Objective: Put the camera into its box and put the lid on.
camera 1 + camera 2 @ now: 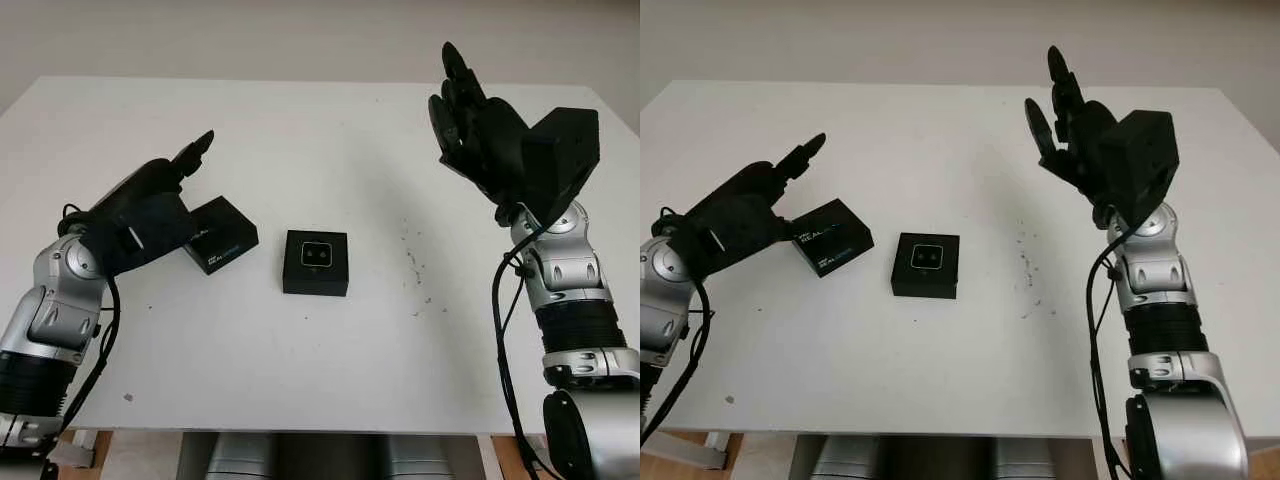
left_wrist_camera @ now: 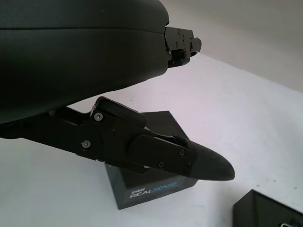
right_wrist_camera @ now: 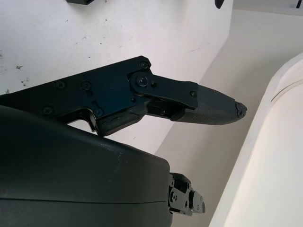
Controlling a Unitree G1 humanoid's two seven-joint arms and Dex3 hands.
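Two black pieces sat on the white counter (image 1: 330, 380): the box (image 1: 315, 262) near the middle with the camera (image 1: 316, 256) seemingly already nested in it, lens side up, and the lid (image 1: 220, 234) just beside it toward the robot's left, printed face up.

By my judgement the step in hand was picking up the lid. Doing it well would mean bringing the left hand (image 1: 150, 215) squarely over the lid, pinching it across two opposite edges rather than a corner, and keeping it level, so it could be carried over the box, lined up with the rim and lowered without tilting or nudging the box aside.

That left hand hovered over the left edge of the lid, released and holding nothing; in the left wrist view one finger (image 2: 208, 165) reached across above the lid, and I could not tell whether it touched. Raised well above the counter's far right side, the right hand (image 1: 478, 118) was open and idle.
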